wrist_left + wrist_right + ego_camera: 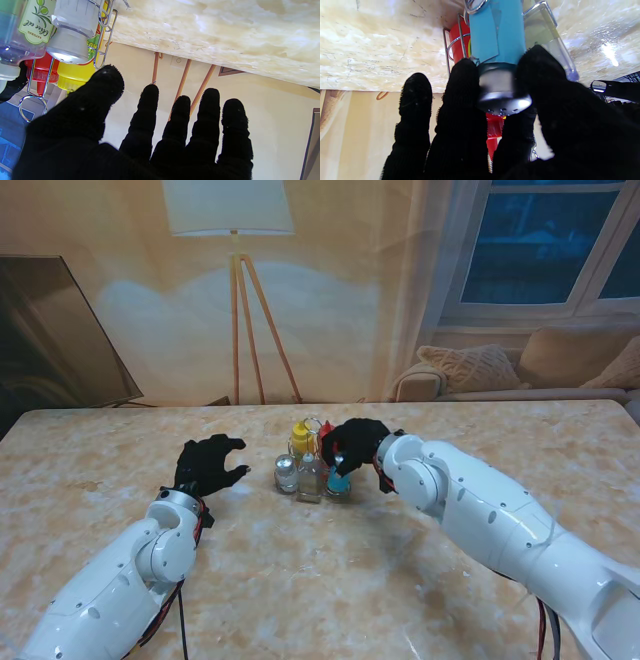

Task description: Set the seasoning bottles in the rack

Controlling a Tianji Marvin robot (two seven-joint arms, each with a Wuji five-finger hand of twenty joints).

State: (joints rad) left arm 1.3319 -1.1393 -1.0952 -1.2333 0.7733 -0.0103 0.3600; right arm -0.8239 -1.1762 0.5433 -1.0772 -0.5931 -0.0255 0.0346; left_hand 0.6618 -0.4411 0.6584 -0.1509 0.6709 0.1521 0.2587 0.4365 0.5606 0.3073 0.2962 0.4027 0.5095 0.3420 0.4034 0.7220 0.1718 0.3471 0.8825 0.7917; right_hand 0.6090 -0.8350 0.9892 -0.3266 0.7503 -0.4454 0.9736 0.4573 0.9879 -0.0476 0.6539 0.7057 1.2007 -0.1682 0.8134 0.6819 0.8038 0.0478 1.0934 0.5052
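A wire rack (311,470) stands mid-table holding a yellow bottle (299,436), a red bottle (325,430), a silver-capped shaker (286,473) and a clear olive-oil bottle (310,476). My right hand (356,444) is shut on a blue-labelled shaker (338,481) at the rack's right side. In the right wrist view the thumb and fingers (462,100) clasp its silver cap (503,100), and its blue body (495,32) sits inside the rack wire (450,45). My left hand (208,464) hovers open to the left of the rack, apart from it, with spread fingers (150,112).
The marble table (300,580) runs to a far edge behind the rack. Beyond it stand a tripod floor lamp (238,290), a dark screen (60,330) on the left and a sofa (520,370) on the right.
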